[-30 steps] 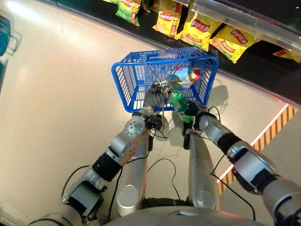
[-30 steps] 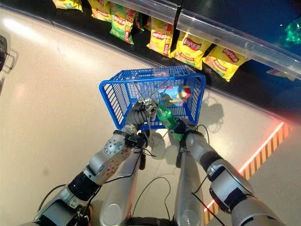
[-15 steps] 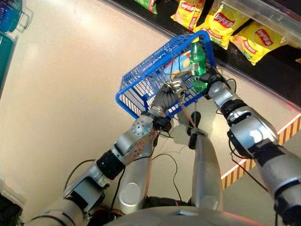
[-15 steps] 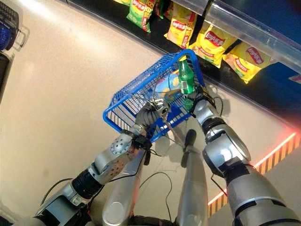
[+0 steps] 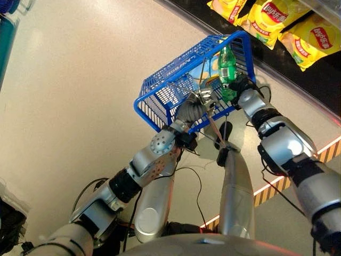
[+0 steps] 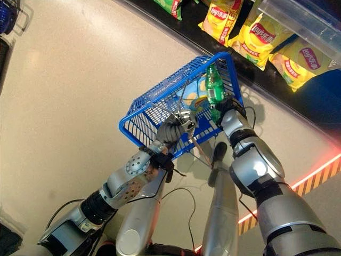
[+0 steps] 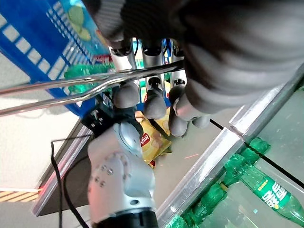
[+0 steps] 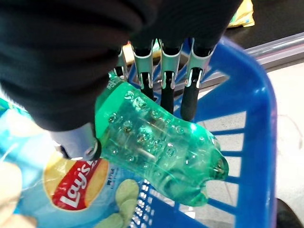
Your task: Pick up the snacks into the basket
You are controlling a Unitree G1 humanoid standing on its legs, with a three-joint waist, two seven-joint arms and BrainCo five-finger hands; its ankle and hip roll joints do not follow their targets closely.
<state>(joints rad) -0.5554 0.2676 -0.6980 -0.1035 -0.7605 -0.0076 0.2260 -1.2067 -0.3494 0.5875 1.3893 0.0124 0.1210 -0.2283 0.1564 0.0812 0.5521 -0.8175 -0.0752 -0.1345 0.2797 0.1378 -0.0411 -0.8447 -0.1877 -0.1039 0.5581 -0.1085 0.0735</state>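
Note:
My left hand (image 5: pixel 193 109) is curled round the blue basket's (image 5: pixel 160 88) metal handle (image 7: pixel 95 83) and holds it off the floor. A blue chip bag (image 8: pixel 71 190) lies inside the basket. My right hand (image 5: pixel 240 88) is shut on a green plastic bottle (image 5: pixel 226 64), which lies on its side at the basket's right end. In the right wrist view the fingers (image 8: pixel 166 80) wrap the green bottle (image 8: pixel 156 142) just above the chip bag, close to the basket's blue wall (image 8: pixel 259 142).
Yellow chip bags (image 5: pixel 277 16) line a dark low shelf beyond the basket. Green bottles (image 7: pixel 266 190) lie behind a clear shelf front. A black-and-yellow striped floor line (image 5: pixel 272 192) runs at the right. Stacked baskets (image 6: pixel 10 16) stand at the far left.
The camera has swung, so the whole picture has shifted. My right hand has carried the bottle from tilted at the basket's near rim to lying with its cap away from me at its right end.

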